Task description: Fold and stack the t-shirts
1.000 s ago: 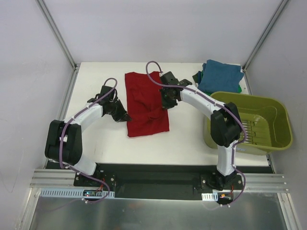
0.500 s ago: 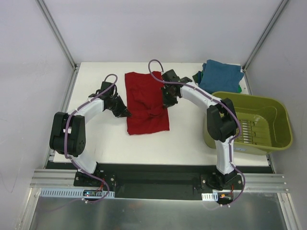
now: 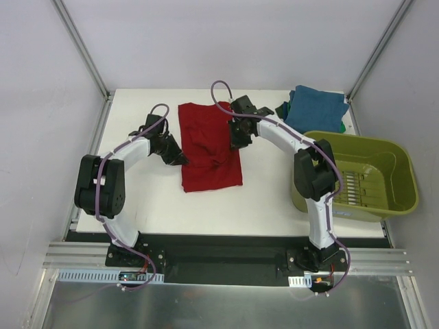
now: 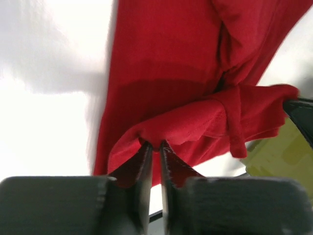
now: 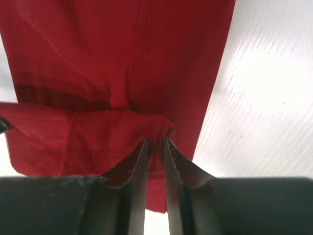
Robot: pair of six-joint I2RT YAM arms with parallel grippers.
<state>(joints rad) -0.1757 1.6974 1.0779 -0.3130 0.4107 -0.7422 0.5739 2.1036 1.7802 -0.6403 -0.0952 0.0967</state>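
A dark red t-shirt [image 3: 209, 147] lies lengthwise in the middle of the white table, partly folded. My left gripper [image 3: 181, 160] is shut on its left edge; the left wrist view shows the jaws pinching a bunched fold of the red cloth [image 4: 186, 127]. My right gripper [image 3: 235, 142] is shut on its right edge, pinching a fold of red cloth [image 5: 98, 137] lifted over the flat part. A teal-blue folded t-shirt [image 3: 314, 110] sits on a green one [image 3: 282, 110] at the back right.
An olive-green plastic basket [image 3: 405, 178] stands at the right side of the table [image 3: 260, 205], overhanging its edge. Metal frame posts rise at the back corners. White walls close in the sides.
Both grippers have moved toward the back of the table with the lifted red cloth in them. The shirt's near hem has crept slightly farther from me.
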